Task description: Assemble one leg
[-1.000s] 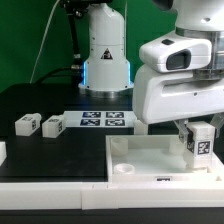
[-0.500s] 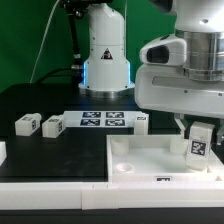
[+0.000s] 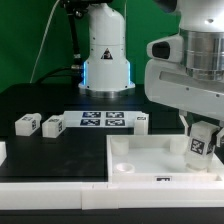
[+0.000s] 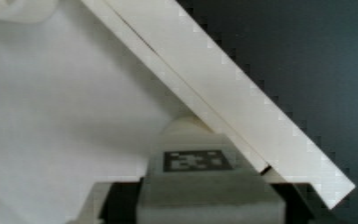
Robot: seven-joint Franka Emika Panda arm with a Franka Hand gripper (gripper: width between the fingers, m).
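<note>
My gripper (image 3: 201,128) is shut on a white leg (image 3: 201,141) with a black-and-white tag on its side and holds it upright over the near right corner of the large white panel (image 3: 150,156). In the wrist view the leg (image 4: 197,160) sits between the dark fingers (image 4: 123,202), its tagged face toward the camera, just above the panel floor (image 4: 69,110) beside the panel's raised rim (image 4: 211,85). Two more legs (image 3: 26,124) (image 3: 53,126) lie on the black table at the exterior view's left.
The marker board (image 3: 103,120) lies behind the panel, with another small white leg (image 3: 141,122) at its right end. The robot base (image 3: 105,55) stands at the back. A white part (image 3: 2,150) shows at the exterior view's left edge.
The gripper has moved a little to the exterior view's right with the leg, closer to the panel's near right corner.
</note>
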